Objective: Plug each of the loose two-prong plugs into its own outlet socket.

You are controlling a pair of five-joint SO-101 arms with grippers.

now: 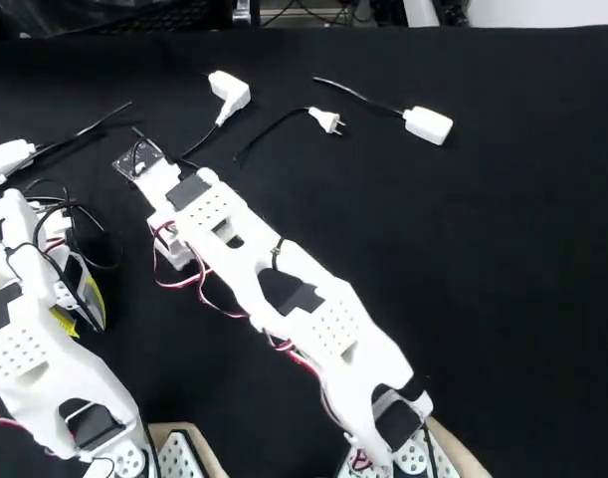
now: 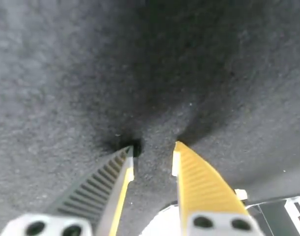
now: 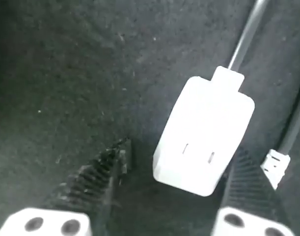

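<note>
Right gripper [image 3: 184,152] is spread wide open with a white socket [image 3: 204,135] sitting between the fingers. The socket's two slots face the wrist camera and its cable runs off the far end. Can't really tell if either finger touches it, though one looks right up against its side. Left gripper [image 2: 152,150] is a bit apart too, holding nothing, tips down on the black cloth of the counter [image 1: 503,259]. From the high view, a loose two-prong plug [image 1: 328,121] lies on the counter apart from both arms. It's between a white angled block [image 1: 229,92] and a white boxy block [image 1: 429,124], each on its own black cable.
</note>
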